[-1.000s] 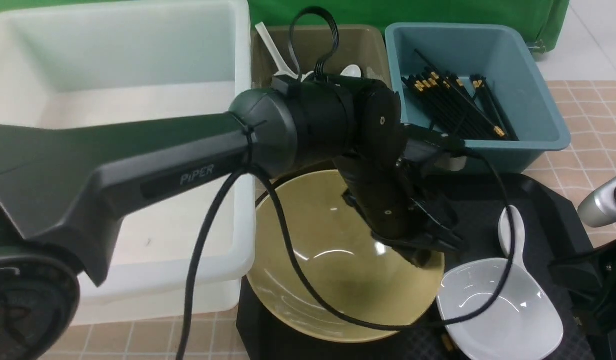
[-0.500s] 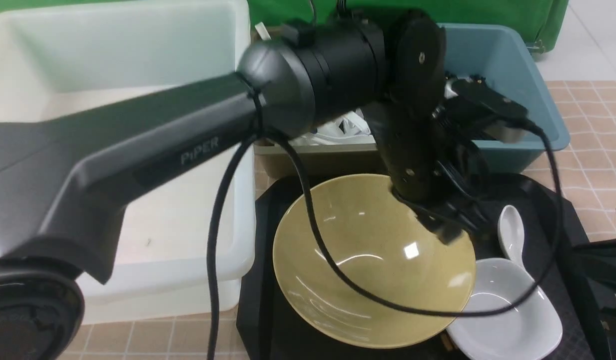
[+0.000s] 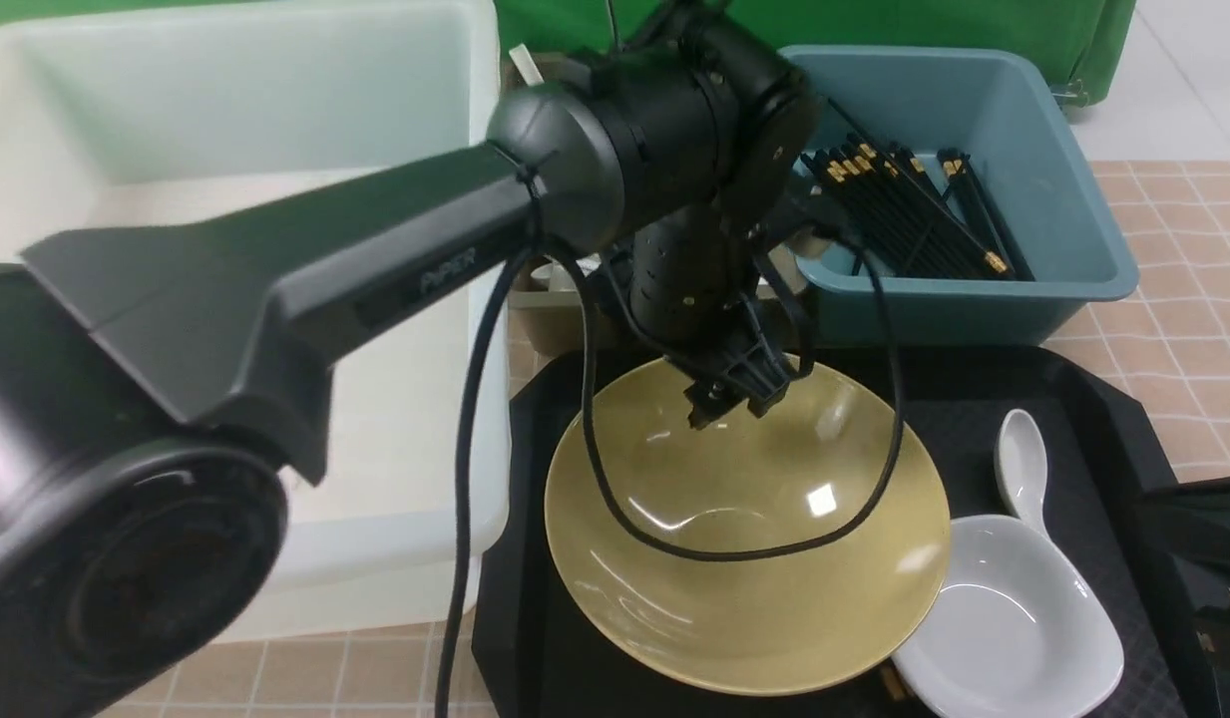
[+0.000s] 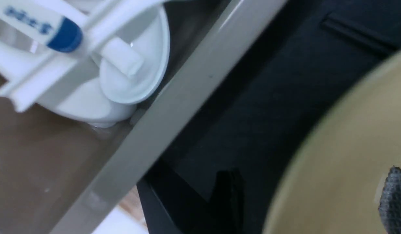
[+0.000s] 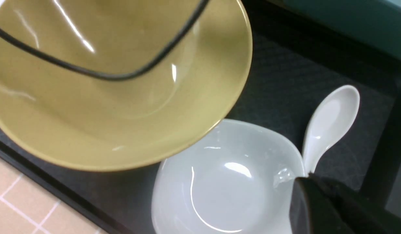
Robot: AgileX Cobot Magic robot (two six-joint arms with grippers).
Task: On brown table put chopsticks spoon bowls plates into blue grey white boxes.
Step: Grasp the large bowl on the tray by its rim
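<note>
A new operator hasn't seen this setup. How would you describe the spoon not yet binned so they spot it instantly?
Find the black tray in front of the teal-blue bin. On its right side lies a glossy white spoon, handle toward the small white bowl. It is the only spoon on the tray; the other spoons sit in the olive-grey bin.

left gripper [image 3: 734, 399], jaws newly apart, off the yellow bowl [image 3: 744, 568], itself farther right than before
</note>
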